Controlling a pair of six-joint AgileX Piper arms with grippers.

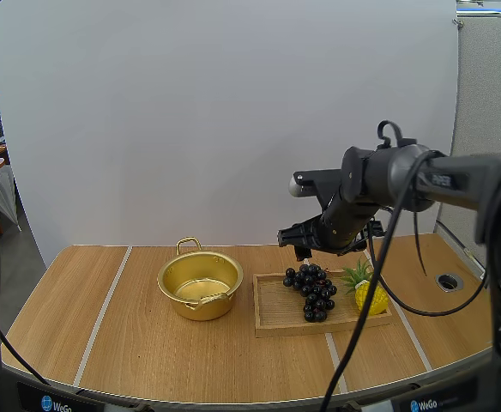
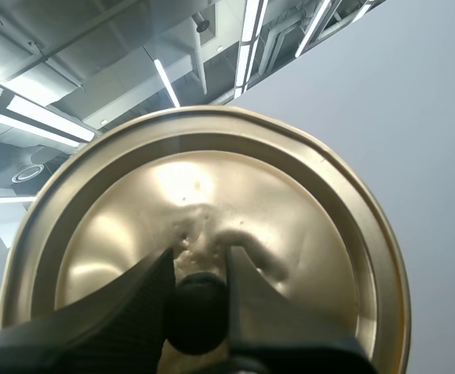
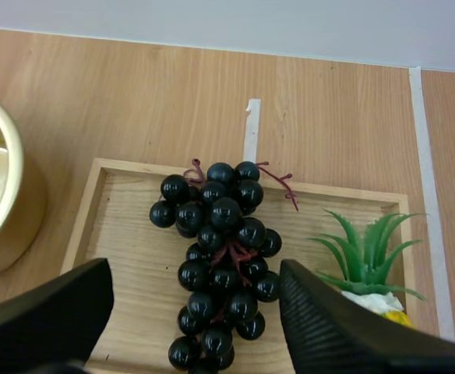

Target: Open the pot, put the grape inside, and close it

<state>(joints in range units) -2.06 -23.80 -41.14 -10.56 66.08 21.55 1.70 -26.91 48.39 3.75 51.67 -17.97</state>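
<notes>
Over the wooden tray point(image 1: 276, 319) hangs the right gripper point(image 1: 309, 249), its fingers point(image 3: 333, 327) spread wide, with the bunch of grapes point(image 3: 218, 257) lying on the tray right beneath the gap. A toy pineapple point(image 1: 367, 292) shares the tray, just beside the grapes at the end away from the pot point(image 1: 201, 285), which stands open on the tabletop point(image 1: 147, 343) just off the tray's other end. The left gripper point(image 2: 199, 269) pinches the black knob point(image 2: 199, 312) of the lid point(image 2: 212, 195); where it is relative to the tray I can't tell. The step looks like the pick. To do it well, I'd come straight down over the thick middle of the bunch, close across the stem rather than on loose outer berries, and keep the fingers off the pineapple leaves and the tray's rim.
</notes>
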